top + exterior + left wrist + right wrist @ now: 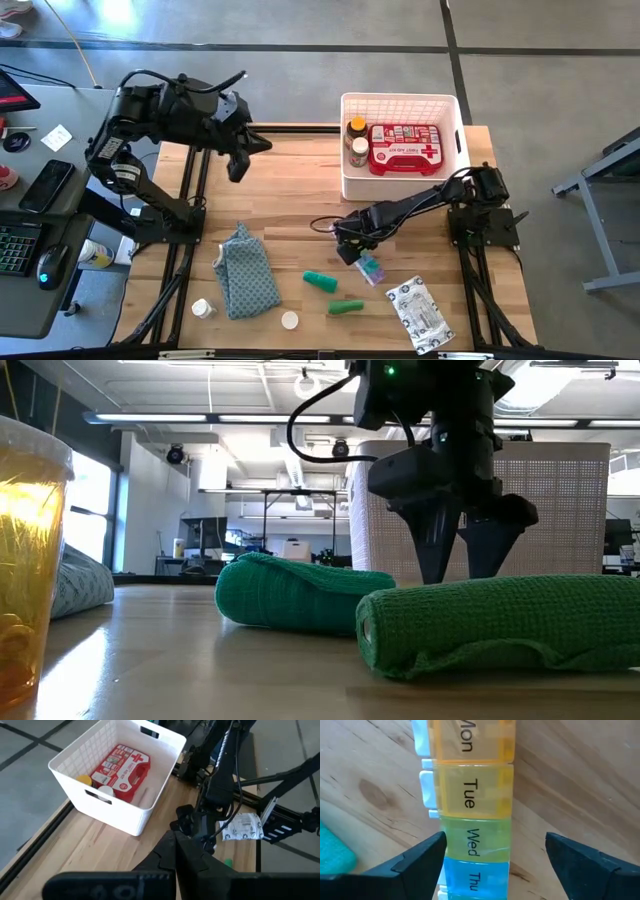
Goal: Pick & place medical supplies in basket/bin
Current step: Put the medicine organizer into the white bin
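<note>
A: Two arms are in play. How much of the right gripper (352, 250) can you make out?

B: From above, the arm's own body hides its fingers; it hangs just over the pill organizer (370, 268). The wrist view settles it: both fingers (415, 860) stand wide apart, one on each side of the organizer, touching nothing, holding nothing.

A: Any writing on the organizer?

B: Yes: "Mon" cut off at the picture's edge, then "Tue", "Wed" and "Thu" on orange, green and blue lids.

A: And the left gripper (236, 165)?

B: Raised above the table's far left part, well apart from the supplies. Its fingers are pressed together, with nothing between them.

A: Where's the bin (400, 190)?

B: At the far edge of the table. Inside lie a red case (404, 146) with a red cross and two pill bottles (356, 140) beside it. The case's lettering reads "FIRST AID KIT".

A: What remains on the table?

B: Two green tubes (321, 281), a printed packet (420, 312) whose text is illegible, a white bottle (203, 308), a white roll (289, 320), and a patterned cloth (245, 272).

A: And the low view?

B: Mostly blocked: the tubes fill the foreground, an amber cup (30, 560) is cut off at the edge, and the organizer itself is hidden behind a tube.
</note>
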`<control>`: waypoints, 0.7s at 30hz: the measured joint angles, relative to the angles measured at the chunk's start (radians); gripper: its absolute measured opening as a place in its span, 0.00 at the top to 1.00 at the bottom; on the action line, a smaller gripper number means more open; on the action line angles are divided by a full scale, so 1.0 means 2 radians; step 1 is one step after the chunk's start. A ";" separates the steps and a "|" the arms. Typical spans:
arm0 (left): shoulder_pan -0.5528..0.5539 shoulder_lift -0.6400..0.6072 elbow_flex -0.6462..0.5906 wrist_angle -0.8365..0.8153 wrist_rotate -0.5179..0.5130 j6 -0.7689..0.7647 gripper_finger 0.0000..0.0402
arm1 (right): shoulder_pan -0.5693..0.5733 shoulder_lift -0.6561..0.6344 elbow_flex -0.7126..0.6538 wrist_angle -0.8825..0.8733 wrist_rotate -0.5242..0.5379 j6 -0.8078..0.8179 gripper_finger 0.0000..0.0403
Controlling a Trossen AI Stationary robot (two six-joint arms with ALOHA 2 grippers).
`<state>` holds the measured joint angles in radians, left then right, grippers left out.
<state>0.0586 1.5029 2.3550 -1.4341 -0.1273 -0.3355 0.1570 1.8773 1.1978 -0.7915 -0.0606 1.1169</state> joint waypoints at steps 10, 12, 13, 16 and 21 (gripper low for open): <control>0.000 0.021 0.000 0.014 0.000 -0.045 0.87 | 0.002 -0.001 -0.002 0.015 -0.016 -0.040 0.18; 0.000 0.021 0.000 0.013 0.002 -0.050 0.87 | 0.005 -0.001 -0.002 0.020 -0.018 -0.050 0.18; 0.000 0.021 0.000 0.013 0.002 -0.055 0.88 | 0.006 -0.001 -0.002 0.020 -0.018 -0.054 0.18; 0.000 0.021 0.000 0.016 0.002 -0.063 0.90 | 0.006 -0.001 -0.002 0.020 -0.028 -0.058 0.18; 0.000 0.021 0.000 0.017 0.002 -0.071 0.92 | 0.007 -0.001 -0.002 0.021 -0.048 -0.053 0.18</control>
<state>0.0586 1.5455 2.3543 -1.4009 -0.1234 -0.4767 0.1711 1.8744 1.1942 -0.7498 -0.1567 1.0105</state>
